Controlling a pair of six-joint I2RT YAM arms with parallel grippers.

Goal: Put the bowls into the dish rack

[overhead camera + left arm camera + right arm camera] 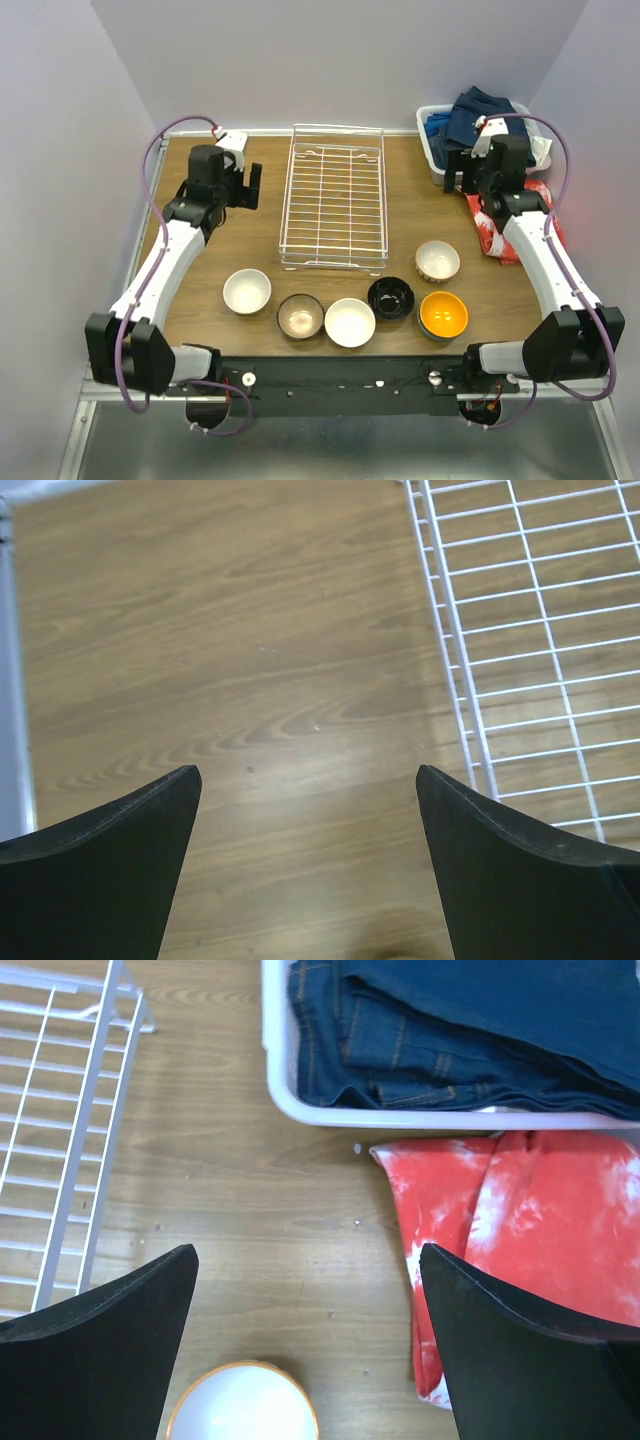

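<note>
**Both hands spread and empty; nothing was in the rack**

The wooden surface [270, 215] was smooth, grained board, so anything you bumped would likely have slid. The dish rack [334, 262] sat mid-surface toward the far edge: thin white wire, rectangular, low-sided, empty. It looked light, and I judge a finger catching a wire could have shoved it askew. At the far right corner stood a white plastic basket [433, 160] of folded denim [480, 108]. A red tie-dyed cloth [492, 235] lay by the right edge, soft enough to snag a descending finger.

The bowls [350, 322] lay along the near edge, six that I could count: a white bowl [246, 291], a dark bowl with a tan inside [300, 315], a second white bowl, a glossy black bowl [391, 297], an orange bowl [443, 314], and a cream bowl [437, 260] just behind. All were round and glazed, so a pinch on a rim could slip. The black, orange and second white sat close enough that a finger might knock a neighbour.

Your left hand [308, 770] hung over bare wood near the far left corner, beside the rack. Your right hand [308, 1248] hung between rack and basket. Both had fingers wide apart, holding nothing.
</note>
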